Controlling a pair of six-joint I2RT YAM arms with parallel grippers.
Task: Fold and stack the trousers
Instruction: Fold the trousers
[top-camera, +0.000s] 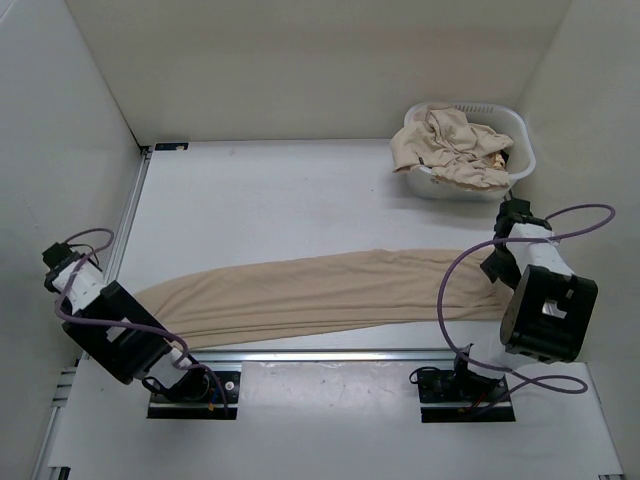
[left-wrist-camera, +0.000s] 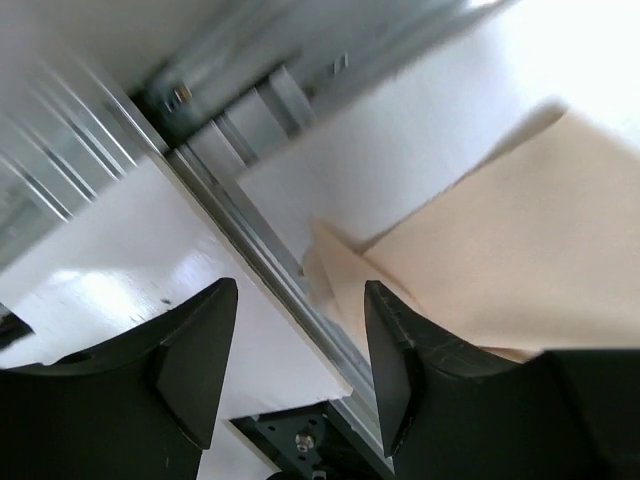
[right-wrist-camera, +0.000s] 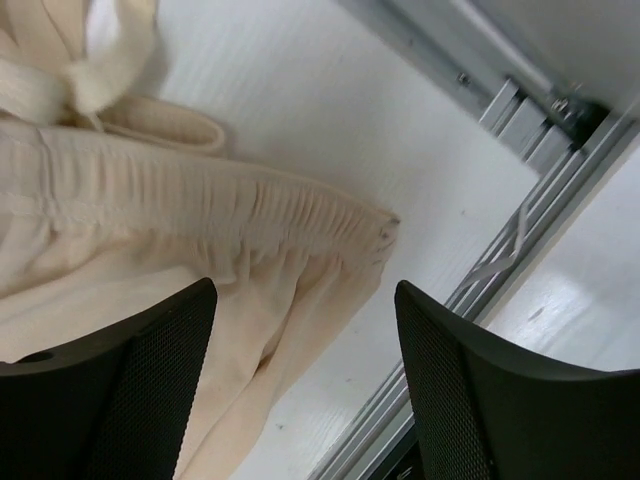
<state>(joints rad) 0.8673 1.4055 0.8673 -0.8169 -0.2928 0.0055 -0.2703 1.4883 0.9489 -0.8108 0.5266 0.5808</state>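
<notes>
Near rail: an aluminium rail (top-camera: 330, 353) runs along the desk's front edge, between the two arm bases.
Left end effector (left-wrist-camera: 298, 300): open, with nothing between its black fingers; it hangs over the rail, and the tip of a trouser leg lies just to one side.
Right end effector (right-wrist-camera: 305, 300): open and gripping nothing; it sits above the gathered waistband (right-wrist-camera: 200, 200), with the knotted drawstring (right-wrist-camera: 90, 85) beyond.
Trousers (top-camera: 320, 295): one beige pair lies stretched flat across the front of the desk (top-camera: 280, 190), leg ends on the left and waist on the right.
Far right corner: a white laundry basket (top-camera: 440, 185) holds crumpled beige garments (top-camera: 450, 140) that spill over its rim.
</notes>
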